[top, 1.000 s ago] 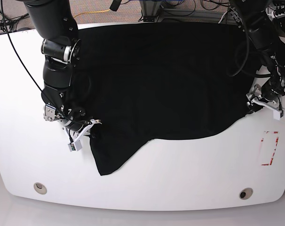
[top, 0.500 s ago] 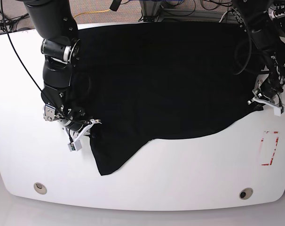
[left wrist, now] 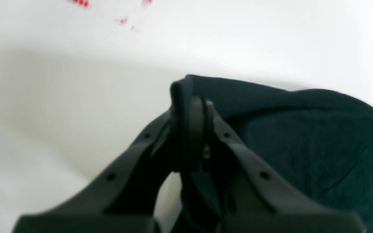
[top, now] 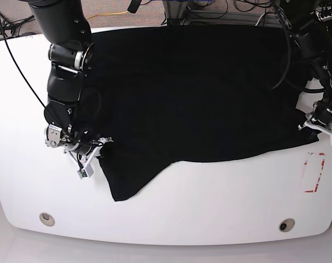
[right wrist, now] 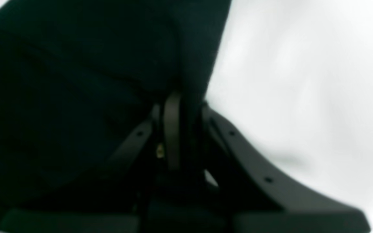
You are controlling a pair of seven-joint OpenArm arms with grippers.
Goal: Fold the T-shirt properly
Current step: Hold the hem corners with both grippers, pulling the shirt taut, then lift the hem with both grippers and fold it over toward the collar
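Two grippers have hold of the T-shirt (top: 188, 93) at its near corners, and the shirt is still being spread before the fold. Nearest to the camera in the base view, a loose tongue of the cloth hangs toward the front edge of the white table (top: 210, 213), beside the right gripper (top: 92, 153). This gripper is pinched almost closed on the hem at that side; its wrist view is dark and blurred, so I believe cloth is between the jaws, but I cannot see how deep. On the other side, the left gripper (left wrist: 191, 106) is closed fully, and its wrist view shows a thin edge of the fabric wrapped over the fingertips, so the bite looks shallow. A little past it there is a red dashed marking (top: 313, 172) on the table. Farther back the shirt lies flat and spread, reaching to the far edge, with only its plain black side up. To do the step well, I think the left arm should draw its corner outward to spread the hem, without pulling hard, because the shallow grip could slip.
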